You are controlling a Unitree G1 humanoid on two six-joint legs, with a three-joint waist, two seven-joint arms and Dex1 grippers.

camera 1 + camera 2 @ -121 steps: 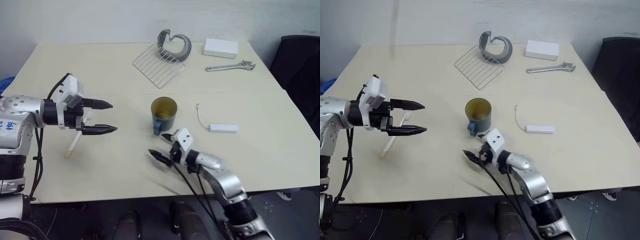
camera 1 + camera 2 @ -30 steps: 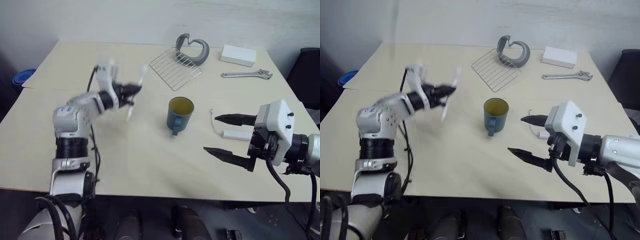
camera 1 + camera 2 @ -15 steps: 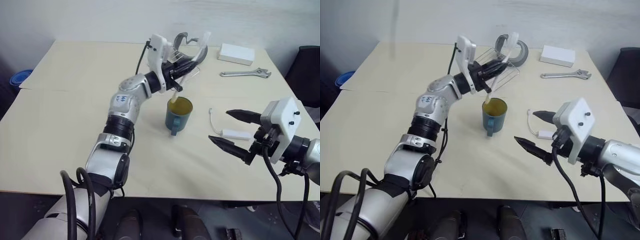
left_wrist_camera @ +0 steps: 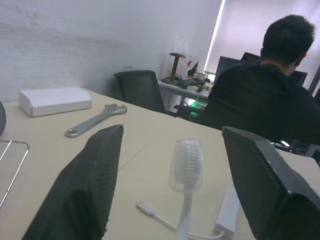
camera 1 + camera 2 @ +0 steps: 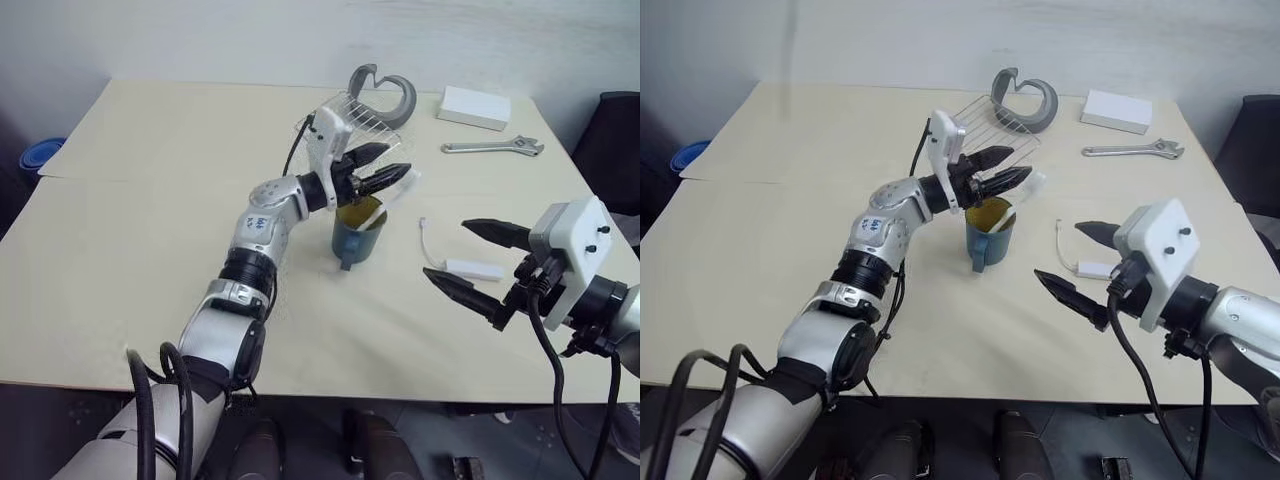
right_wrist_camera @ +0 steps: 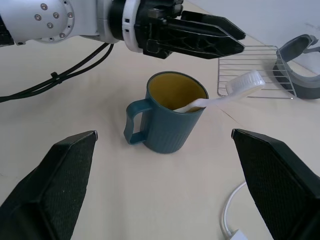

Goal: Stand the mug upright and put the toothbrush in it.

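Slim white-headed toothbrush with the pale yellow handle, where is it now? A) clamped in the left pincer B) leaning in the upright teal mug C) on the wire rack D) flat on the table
B: the toothbrush leans in the upright teal mug, head over the rim, with the left pincer open above it.

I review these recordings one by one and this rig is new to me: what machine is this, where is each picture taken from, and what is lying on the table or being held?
It is a two-armed humanoid robot. Two pictures come from cameras in its head, looking down at a table; the other two come from a camera on each wrist. The left gripper is open above the mug, which stands upright with the toothbrush leaning in it, head sticking out. The right gripper is open and holds nothing. Also there: a wire rack, a grey curved object, a white box, a wrench, a white adapter. A person sits beyond the table.
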